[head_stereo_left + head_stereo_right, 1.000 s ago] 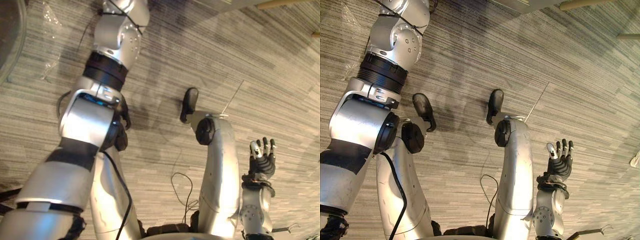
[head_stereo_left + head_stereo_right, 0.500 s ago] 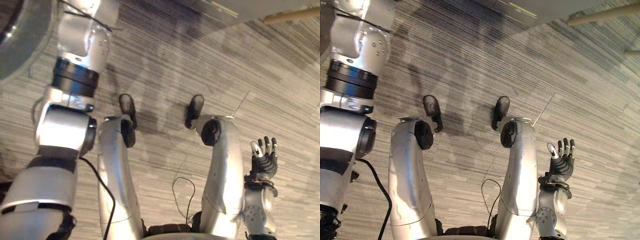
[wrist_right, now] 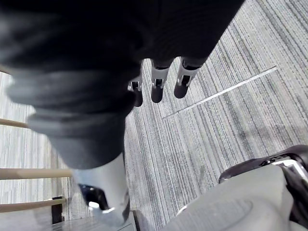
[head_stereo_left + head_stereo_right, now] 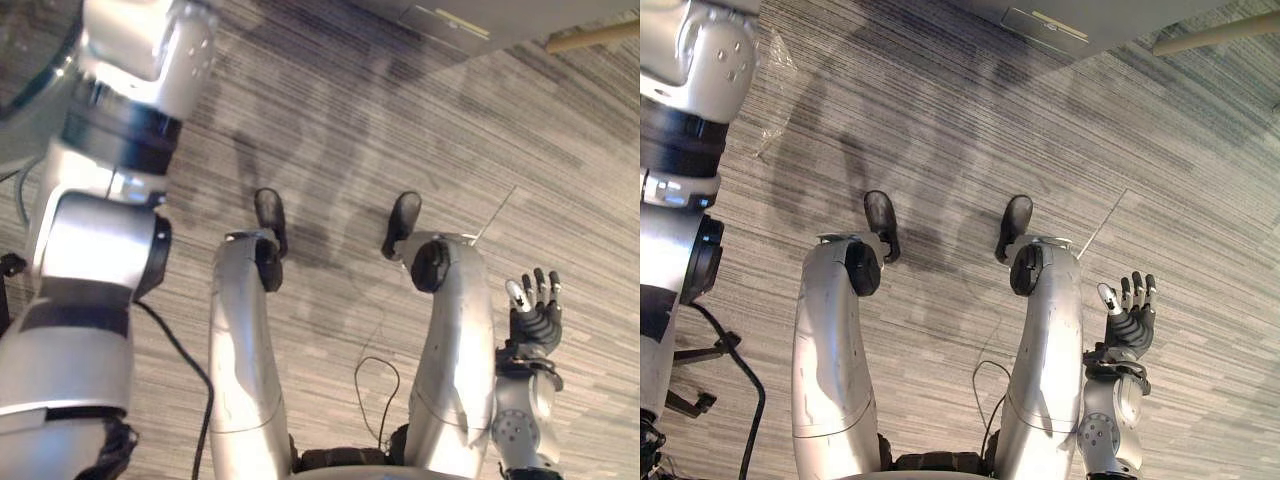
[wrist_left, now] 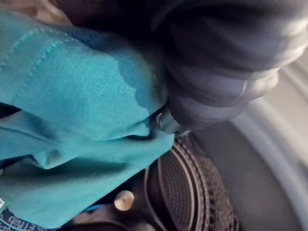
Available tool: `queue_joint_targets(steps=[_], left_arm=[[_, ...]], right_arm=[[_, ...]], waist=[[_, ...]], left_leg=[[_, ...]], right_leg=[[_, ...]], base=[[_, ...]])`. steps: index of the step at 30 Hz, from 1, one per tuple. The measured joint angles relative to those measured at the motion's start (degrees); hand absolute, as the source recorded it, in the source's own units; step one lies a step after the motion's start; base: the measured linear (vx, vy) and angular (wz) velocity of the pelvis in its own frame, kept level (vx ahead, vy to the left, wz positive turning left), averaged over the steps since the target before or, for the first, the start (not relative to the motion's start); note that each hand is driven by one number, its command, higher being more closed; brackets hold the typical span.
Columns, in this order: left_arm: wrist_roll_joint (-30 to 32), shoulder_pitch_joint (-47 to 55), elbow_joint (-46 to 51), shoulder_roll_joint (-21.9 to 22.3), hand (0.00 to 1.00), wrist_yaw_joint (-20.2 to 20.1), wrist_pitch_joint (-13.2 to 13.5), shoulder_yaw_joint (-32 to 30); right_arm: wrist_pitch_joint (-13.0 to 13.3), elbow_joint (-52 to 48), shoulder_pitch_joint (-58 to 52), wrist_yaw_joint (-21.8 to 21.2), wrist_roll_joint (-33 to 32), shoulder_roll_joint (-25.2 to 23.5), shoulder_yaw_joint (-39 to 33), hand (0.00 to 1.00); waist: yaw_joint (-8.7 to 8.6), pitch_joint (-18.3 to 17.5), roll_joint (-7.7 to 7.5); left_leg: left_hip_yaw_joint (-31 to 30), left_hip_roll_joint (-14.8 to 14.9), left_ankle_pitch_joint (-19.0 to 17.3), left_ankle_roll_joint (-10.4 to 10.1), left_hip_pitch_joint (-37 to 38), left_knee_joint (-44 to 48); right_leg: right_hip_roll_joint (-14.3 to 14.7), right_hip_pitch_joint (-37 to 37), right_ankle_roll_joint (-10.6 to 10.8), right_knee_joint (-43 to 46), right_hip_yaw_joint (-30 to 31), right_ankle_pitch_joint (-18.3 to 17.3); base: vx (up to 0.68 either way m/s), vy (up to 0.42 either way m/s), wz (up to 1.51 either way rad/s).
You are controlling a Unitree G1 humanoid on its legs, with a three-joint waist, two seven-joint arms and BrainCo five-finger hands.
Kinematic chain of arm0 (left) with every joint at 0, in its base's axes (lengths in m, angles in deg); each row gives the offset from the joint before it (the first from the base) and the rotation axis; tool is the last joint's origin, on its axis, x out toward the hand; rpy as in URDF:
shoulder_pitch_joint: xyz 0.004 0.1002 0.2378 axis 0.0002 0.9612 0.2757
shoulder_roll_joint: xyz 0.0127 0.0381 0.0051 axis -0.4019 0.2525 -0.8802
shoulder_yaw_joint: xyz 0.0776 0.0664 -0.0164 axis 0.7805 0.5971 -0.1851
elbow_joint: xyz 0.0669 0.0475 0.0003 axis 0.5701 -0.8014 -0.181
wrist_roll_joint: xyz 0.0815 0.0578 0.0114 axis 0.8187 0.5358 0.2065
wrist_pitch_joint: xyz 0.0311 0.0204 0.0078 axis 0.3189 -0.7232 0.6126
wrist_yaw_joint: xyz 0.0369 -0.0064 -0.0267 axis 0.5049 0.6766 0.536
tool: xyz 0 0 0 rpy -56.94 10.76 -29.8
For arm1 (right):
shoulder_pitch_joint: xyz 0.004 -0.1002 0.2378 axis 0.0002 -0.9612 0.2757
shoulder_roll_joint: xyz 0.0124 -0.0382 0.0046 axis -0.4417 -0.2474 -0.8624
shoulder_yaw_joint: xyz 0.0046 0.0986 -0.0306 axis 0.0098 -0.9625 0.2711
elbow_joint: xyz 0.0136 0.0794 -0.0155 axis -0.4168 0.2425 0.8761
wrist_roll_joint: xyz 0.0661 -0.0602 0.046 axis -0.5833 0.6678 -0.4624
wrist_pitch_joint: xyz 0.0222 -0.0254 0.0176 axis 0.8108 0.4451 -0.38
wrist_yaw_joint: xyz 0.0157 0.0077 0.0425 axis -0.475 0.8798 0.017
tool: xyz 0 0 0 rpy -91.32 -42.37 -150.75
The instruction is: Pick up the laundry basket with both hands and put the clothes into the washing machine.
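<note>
Now: teal garment [image 5: 72, 96] at the washing machine's rim [image 5: 281, 130], right hand [image 4: 535, 318] spread and empty.
Close against that pale curved rim, the teal garment is bunched in soft folds, with a stitched seam showing across it, and it presses up to the dark ribbed cover of the left hand [image 5: 226, 62]. That hand's fingers are hidden behind cloth and cover, so I cannot tell whether they grip the garment. Just inside the rim, beside the garment's edge, sits a dark ribbed round part [image 5: 187, 192] with a small metal stud [image 5: 124, 199] next to it. Well apart from the rim, out at the robot's right side, the right hand is raised above the grey striped carpet [image 4: 400, 110]. Its fingers [image 3: 158, 82] are straight and slightly fanned, closed on nothing.
</note>
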Motion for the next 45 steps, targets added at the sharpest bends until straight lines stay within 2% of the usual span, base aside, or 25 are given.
queue_joint_targets(steps=[4,8,9,11,13,15,16,19,23,24,29,39,41,43,45], left_arm=[[5.1,-1.9,-5.0,0.8,1.0,3.3,-0.8,2.0],[11.3,-5.6,-10.8,-0.4,1.0,4.8,-5.0,3.8],[13.1,-6.8,-11.5,-1.8,1.0,4.3,-6.5,4.3],[16.1,-10.5,-11.6,-4.4,1.0,4.0,-7.7,4.2],[18.0,-12.0,-11.8,-5.8,1.0,4.5,-9.9,5.3],[21.8,-13.5,-11.5,-5.6,1.0,4.1,-9.9,7.8],[22.7,-16.0,-11.5,-5.5,1.0,4.1,-10.4,8.7],[22.9,-16.1,-11.7,-5.8,1.0,4.6,-11.0,8.8],[24.2,-16.1,-11.7,-5.9,1.0,4.7,-11.7,10.2],[24.8,-16.2,-11.7,-5.9,0.0,4.7,-11.9,10.8],[27.4,-16.2,-11.7,-5.7,0.0,5.4,-12.2,11.0],[38.7,-16.0,-11.7,-5.5,0.0,5.7,-13.8,12.6],[39.4,-15.2,-11.7,-4.2,0.0,5.7,-13.8,11.3],[40.0,-11.9,-11.4,0.2,0.0,7.2,-13.8,8.3],[41.1,-9.5,-11.3,3.9,0.0,8.3,-13.8,8.4]], right_arm=[[0.2,1.3,0.0,0.0,0.4,0.0,0.0,0.0],[0.6,1.5,-0.1,-0.1,0.5,-0.2,0.0,0.0],[0.6,0.4,-0.4,-0.1,1.0,-0.1,0.0,0.0],[0.4,-2.7,-0.5,-1.6,3.0,0.4,-1.4,0.0],[0.7,-5.8,0.0,-3.0,2.8,2.8,-3.9,0.0],[2.2,-7.5,0.0,-3.8,1.4,3.1,-4.8,0.0],[2.9,-8.5,-0.1,-3.9,0.3,2.8,-4.9,0.0],[2.5,-7.9,-0.2,-5.1,-0.6,1.6,-4.7,0.0],[2.2,-8.1,-1.0,-6.5,-2.7,1.0,-4.5,0.0],[2.2,-8.4,-1.1,-6.7,-3.5,1.1,-4.3,0.0],[1.5,-9.3,-3.0,-7.6,-4.1,1.2,-3.1,0.0],[1.4,-9.5,-4.1,-7.6,-4.1,1.3,-2.2,0.0],[1.4,-9.4,-4.1,-7.4,-4.1,1.3,-1.9,0.0],[1.4,-9.0,-4.1,-7.0,-4.1,2.0,0.0,0.0],[1.5,-9.0,-3.9,-6.3,-4.1,2.6,0.4,0.0]], waist=[[0.21,0.0,-0.01],[0.23,0.0,-0.02],[-0.22,0.0,-0.03],[-1.85,0.0,-0.06],[-2.65,0.0,-0.08],[-4.31,0.0,-0.08],[-5.01,0.0,-0.07],[-5.18,0.1,-0.03],[-5.16,0.1,0.02],[-5.04,0.1,0.02],[-5.03,0.1,0.02],[-4.53,0.1,0.02],[-4.43,0.1,0.02],[-4.58,0.1,0.03],[-4.53,0.1,0.03]], left_leg=[[0.4,1.1,0.2,0.3,0.5,-0.1],[2.5,3.1,0.5,1.1,1.0,-1.6],[3.6,3.9,0.4,1.4,1.3,-1.7],[5.8,5.6,-0.1,2.4,1.7,-1.9],[7.7,8.0,-1.5,4.8,2.6,-1.1],[8.8,8.9,-2.5,6.4,3.1,0.5],[10.2,9.9,-3.5,7.3,3.4,1.3],[12.7,10.9,-5.0,8.5,4.4,2.3],[14.2,11.0,-5.9,9.4,4.9,2.9],[14.6,11.0,-6.1,9.6,5.0,3.1],[15.2,11.0,-6.5,9.9,5.1,3.1],[15.4,10.5,-6.9,10.7,5.1,3.4],[14.9,10.4,-7.0,10.8,5.1,3.7],[13.4,9.4,-7.0,10.7,5.2,3.7],[12.8,8.6,-6.8,10.5,5.5,3.2]], right_leg=[[0.9,0.9,0.2,-1.7,0.0,1.3],[3.0,1.0,1.4,-6.3,1.8,4.5],[3.8,1.0,1.7,-7.5,2.2,5.6],[5.2,1.1,2.9,-10.3,4.0,7.7],[7.1,2.4,4.3,-14.4,5.1,11.0],[7.9,2.8,4.8,-14.8,6.1,12.0],[8.9,2.9,5.8,-15.5,7.4,12.7],[10.1,2.8,7.2,-16.2,10.0,13.5],[10.2,2.9,7.9,-16.5,11.5,13.8],[10.2,2.9,8.0,-16.6,11.8,13.8],[10.2,3.2,8.6,-17.6,12.4,14.2],[9.6,3.4,9.4,-17.2,12.6,13.7],[9.5,3.7,9.7,-16.7,12.3,13.4],[8.5,4.6,9.6,-16.1,11.0,12.7],[7.4,5.4,9.5,-15.8,10.2,12.1]], base=[[0.0,0.039,-0.19],[-0.04,0.051,-0.33],[-0.06,0.071,-0.54],[-0.06,0.102,-0.74],[-0.06,0.15,-1.02],[-0.04,0.126,-0.62],[-0.03,0.082,-0.47],[-0.03,0.062,-0.4],[-0.04,0.036,-0.09],[-0.04,0.029,-0.04],[-0.04,0.031,-0.06],[-0.02,0.013,0.02],[-0.03,0.014,0.07],[-0.04,0.015,0.22],[-0.04,0.016,0.36]])
